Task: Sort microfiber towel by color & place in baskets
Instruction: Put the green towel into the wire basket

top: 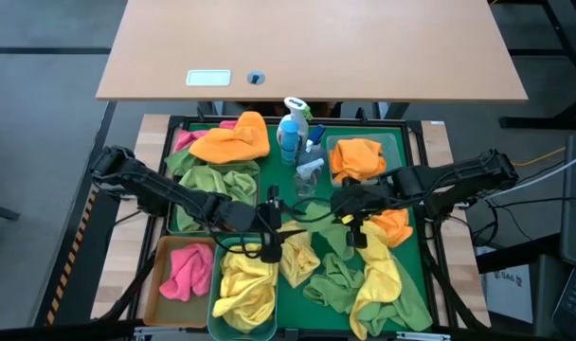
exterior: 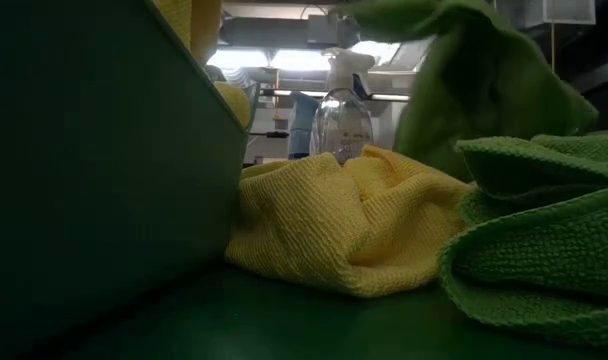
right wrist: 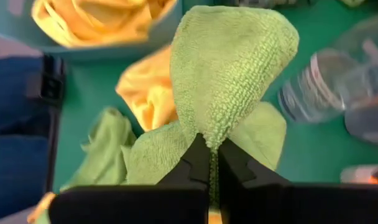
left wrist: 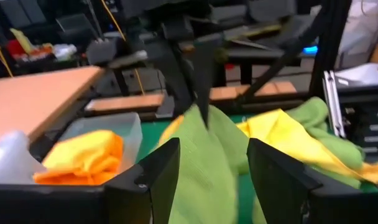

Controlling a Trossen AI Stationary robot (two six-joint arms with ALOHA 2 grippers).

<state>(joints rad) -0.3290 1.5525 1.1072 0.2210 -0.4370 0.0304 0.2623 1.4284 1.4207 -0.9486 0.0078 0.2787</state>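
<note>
Centrally, over the green tray (top: 416, 204): right gripper (right wrist: 212, 149) pinched tight on a green towel (right wrist: 229, 68), draped long-wise straight out from the fingertips. Left gripper (left wrist: 211, 168) just beside, jaws part-spread, gripping nothing, aimed at that same towel. Beyond: four baskets — amber (top: 153, 284) with a pink towel, teal (top: 215, 313) with yellow, mesh (top: 174, 213) with green, clear (top: 397, 147) with orange. Loose on the tray: yellow, green, orange towels, uncountable in the heap. Two spray bottles (top: 293, 128). Further out, a tan tabletop (top: 307, 47), grey floor.

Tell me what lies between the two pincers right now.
In the left wrist view, a green towel hangs between them, pinched by the right pincer, just beyond the open left pincer.
</note>
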